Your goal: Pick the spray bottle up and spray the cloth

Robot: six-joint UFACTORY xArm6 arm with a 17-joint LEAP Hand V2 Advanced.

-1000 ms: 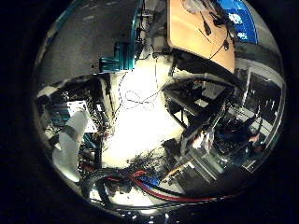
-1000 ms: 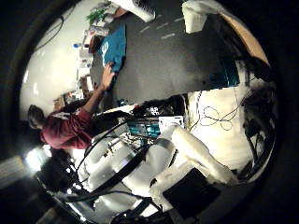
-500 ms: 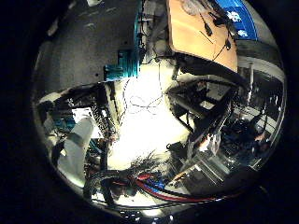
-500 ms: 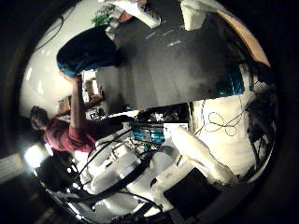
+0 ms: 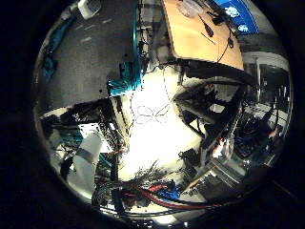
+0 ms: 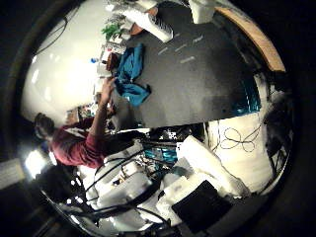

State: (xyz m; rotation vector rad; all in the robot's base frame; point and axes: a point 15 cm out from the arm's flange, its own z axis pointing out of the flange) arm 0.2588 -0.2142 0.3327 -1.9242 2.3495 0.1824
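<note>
In the right thumb side palm view a teal cloth (image 6: 130, 77) lies bunched on the dark table (image 6: 197, 74) near its far edge. A person's hand (image 6: 105, 91) is on the cloth. A white object (image 6: 141, 17) that may be the spray bottle lies at the table's far end; I cannot tell it for sure. The hand is well above and away from the table; white and black parts of its body and arm (image 6: 202, 168) show in this view. Its fingers are not clear to see.
A teal box (image 5: 125, 80) sits at the dark table's edge in the right little finger side palm view, with a white object (image 5: 88, 9) on the tabletop. A wooden table (image 5: 195, 33), black frames (image 5: 214, 100) and a bright floor (image 5: 152, 100) lie beside it.
The person held the teal cloth spread out over the table's edge; now it lies bunched on the table under their hand. Both views have shifted, so the camera has moved.
</note>
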